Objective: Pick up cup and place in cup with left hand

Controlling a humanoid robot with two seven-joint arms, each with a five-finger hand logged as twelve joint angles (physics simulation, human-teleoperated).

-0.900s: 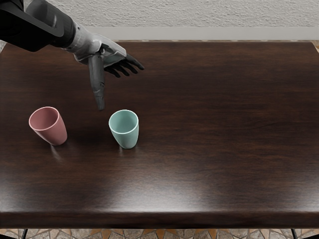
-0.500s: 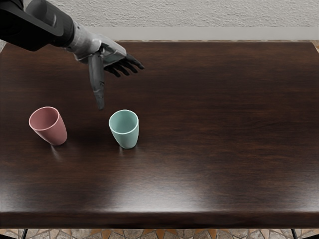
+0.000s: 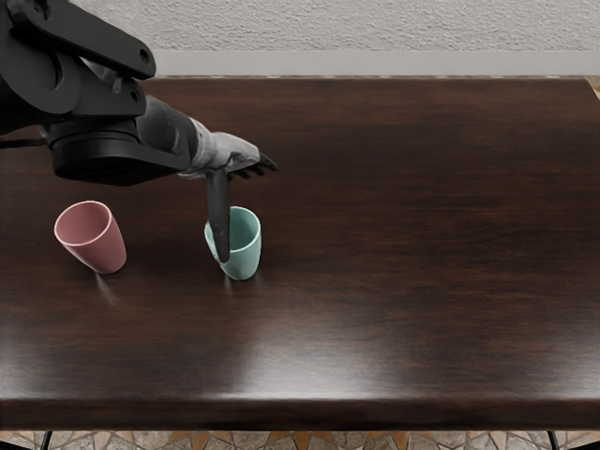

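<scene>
My left hand (image 3: 246, 211) is over the back of the mint-green cup (image 3: 246, 262), its fingers spread and holding nothing. The thumb points toward the front and overlaps the left part of that cup's mouth in the picture; whether it touches the cup I cannot tell. The other fingers extend to the right, behind the cup. To the left, the pink cup (image 3: 108, 251) stands apart on the table, its opening facing up and nothing seen inside.
The dark wooden table (image 3: 422, 244) spreads out beneath both cups, with its front edge low in the picture. Behind it rises a pale textured wall (image 3: 375, 28). The left forearm (image 3: 112, 150) passes above the table's back left part.
The left arm has come forward and slightly right, bringing the hand from behind the cups to the mint-green one. Both cups stand where they were.
</scene>
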